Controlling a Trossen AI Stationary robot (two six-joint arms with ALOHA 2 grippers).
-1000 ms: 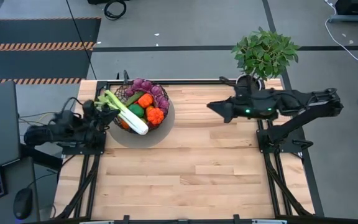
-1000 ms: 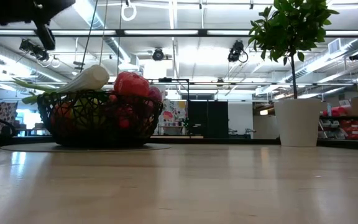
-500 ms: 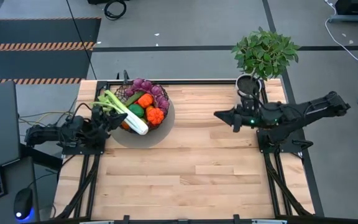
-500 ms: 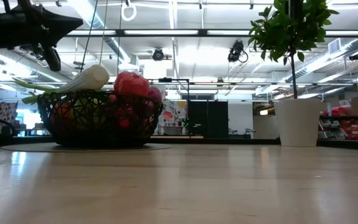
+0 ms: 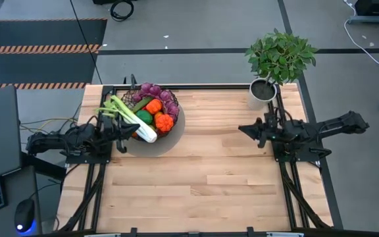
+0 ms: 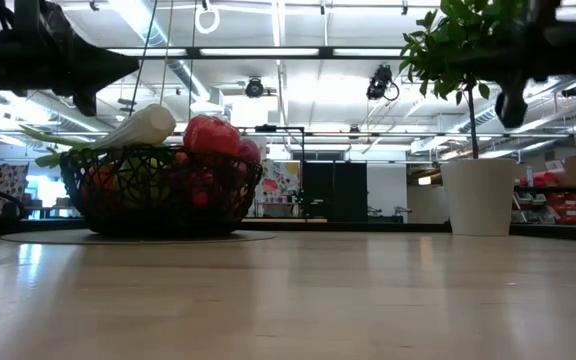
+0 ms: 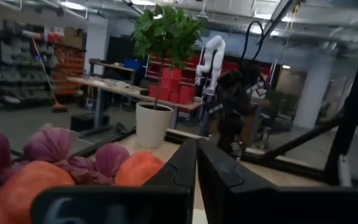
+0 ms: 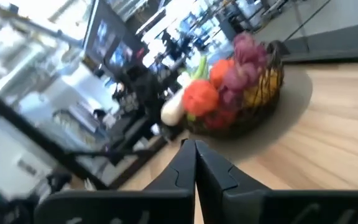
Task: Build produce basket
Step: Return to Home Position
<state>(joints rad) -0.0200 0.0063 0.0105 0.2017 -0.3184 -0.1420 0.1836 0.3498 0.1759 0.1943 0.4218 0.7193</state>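
The dark wire basket (image 5: 129,99) stands on a round grey mat (image 5: 151,145) at the far left of the table and also shows in the low view (image 6: 158,195). It holds the produce: a leek (image 5: 134,118) lying across its rim, purple pieces (image 5: 158,93), orange pieces (image 5: 164,122) and a green one (image 5: 143,117). My left gripper (image 5: 120,137) is shut and empty beside the basket's near left side; its fingers meet in the left wrist view (image 7: 196,149). My right gripper (image 5: 243,130) is shut and empty over the right half of the table, pointing at the basket (image 8: 241,106).
A potted green plant (image 5: 278,58) in a white pot (image 6: 478,195) stands at the table's far right corner, just beyond my right arm. The bare wooden tabletop (image 5: 202,178) spreads between the arms and toward the near edge.
My right gripper has drawn back toward the table's right edge and a little toward the near edge, coming lower. My left gripper has come lower beside the basket's near left side. The basket and produce have stayed still.
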